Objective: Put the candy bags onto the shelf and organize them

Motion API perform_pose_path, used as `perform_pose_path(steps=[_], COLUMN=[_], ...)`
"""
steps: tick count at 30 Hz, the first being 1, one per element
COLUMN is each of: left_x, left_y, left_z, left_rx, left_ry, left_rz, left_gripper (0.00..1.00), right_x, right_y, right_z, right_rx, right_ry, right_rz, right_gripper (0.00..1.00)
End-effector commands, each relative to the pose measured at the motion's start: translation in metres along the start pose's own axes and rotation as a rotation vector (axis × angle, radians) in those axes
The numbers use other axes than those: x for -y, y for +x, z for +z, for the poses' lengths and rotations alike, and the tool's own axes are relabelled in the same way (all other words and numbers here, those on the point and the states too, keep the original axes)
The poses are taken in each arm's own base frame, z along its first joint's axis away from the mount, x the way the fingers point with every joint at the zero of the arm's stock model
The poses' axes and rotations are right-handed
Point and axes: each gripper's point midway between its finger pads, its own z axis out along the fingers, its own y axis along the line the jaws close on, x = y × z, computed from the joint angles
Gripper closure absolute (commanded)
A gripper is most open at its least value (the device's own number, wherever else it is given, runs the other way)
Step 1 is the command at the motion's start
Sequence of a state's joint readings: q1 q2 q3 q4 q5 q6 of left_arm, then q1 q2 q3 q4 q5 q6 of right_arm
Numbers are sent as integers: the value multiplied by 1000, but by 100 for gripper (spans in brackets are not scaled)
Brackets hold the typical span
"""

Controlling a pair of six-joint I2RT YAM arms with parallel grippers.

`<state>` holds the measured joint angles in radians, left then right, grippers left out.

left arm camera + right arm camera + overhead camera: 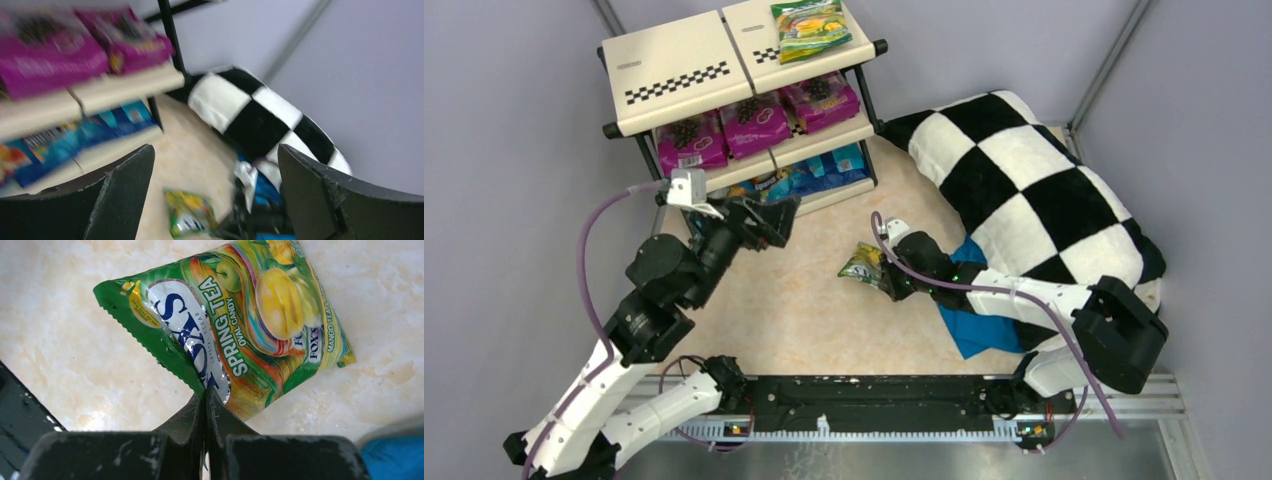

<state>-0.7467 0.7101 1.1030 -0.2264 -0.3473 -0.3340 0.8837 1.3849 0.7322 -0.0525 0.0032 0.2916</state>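
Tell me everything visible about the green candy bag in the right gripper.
The green-yellow candy bag is a glossy, crinkled plastic packet printed "Fox's Spring Tea Oval Candy", with apple and mango pictures and a serrated end seal. The right gripper, shut, pinches a corner of that seal. The bag is angled over the cream marbled table; contact with it is unclear.

Ahead of the right end effector (884, 275), bare bench (794, 300) runs open to the shelf (674, 65). The checkered pillow (1024, 180) crowds its right side; the left end effector (779, 220) stands before the shelf's lower tiers.
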Motion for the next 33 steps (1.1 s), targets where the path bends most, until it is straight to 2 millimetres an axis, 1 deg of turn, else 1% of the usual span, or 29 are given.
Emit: perform_pose_path(steps=[1,3,5,6,8,11,12,14,15,16,17,18,19,21,23,25,26,29,33], left_x=[7,11,18,19,16,10,8,12,19,22,22,21,20,27,35,33,27,13,-5], left_y=[103,124,137,143,159,185,198,221,224,232,245,261,275,292,303,317,322,335,354], left_z=[-35,-44,-52,-54,-56,-57,-57,-57,-53,-51,-50,-49,-48,-40,-30,-25,-22,-19,-20], left_rx=[-378,-444,-488,-499,-526,-551,-566,-611,-605,-618,-648,-694,-735,-798,-815,-787,-730,-644,-611], left_ry=[9,11,30,26,-9,-66,-101,-114,-65,-47,-62,-107,-146,-187,-208,-286,-341,-446,-586], left_rz=[-327,-440,-535,-579,-673,-816,-888,-1058,-1136,-1195,-1244,-1271,-1263,-1215,-1166,-1162,-1165,-1219,-1273], left_gripper=[1,1,1,1,1,1,1,1,1,1,1,1,1,1,1,1,1,1,5], right_x=[-28,-31,-36,-39,-42,-48,-49,-51,-52,-52,-51,-50,-49,-49,-48,-47,-45,-42,-39], right_y=[-31,-35,-39,-41,-43,-43,-42,-41,-42,-41,-41,-41,-39,-36,-31,-30,-31,-33,-32], right_z=[-2,-2,-4,-5,-6,-6,-7,-8,-9,-10,-11,-12,-13,-14,-15,-17,-19,-25,-25], right_rx=[102,114,128,135,144,152,152,156,159,161,163,169,172,174,171,169,176,206,216], right_ry=[-114,-131,-160,-172,-193,-228,-236,-250,-256,-259,-259,-256,-255,-263,-267,-261,-253,-239,-230], right_rz=[26,25,24,23,27,30,29,20,12,5,-3,-8,-16,-30,-43,-55,-59,-69,-80], right_gripper=[100,100,100,100,100,100,100,100,100,100,100,100,100,100,100,100,100,100,100])
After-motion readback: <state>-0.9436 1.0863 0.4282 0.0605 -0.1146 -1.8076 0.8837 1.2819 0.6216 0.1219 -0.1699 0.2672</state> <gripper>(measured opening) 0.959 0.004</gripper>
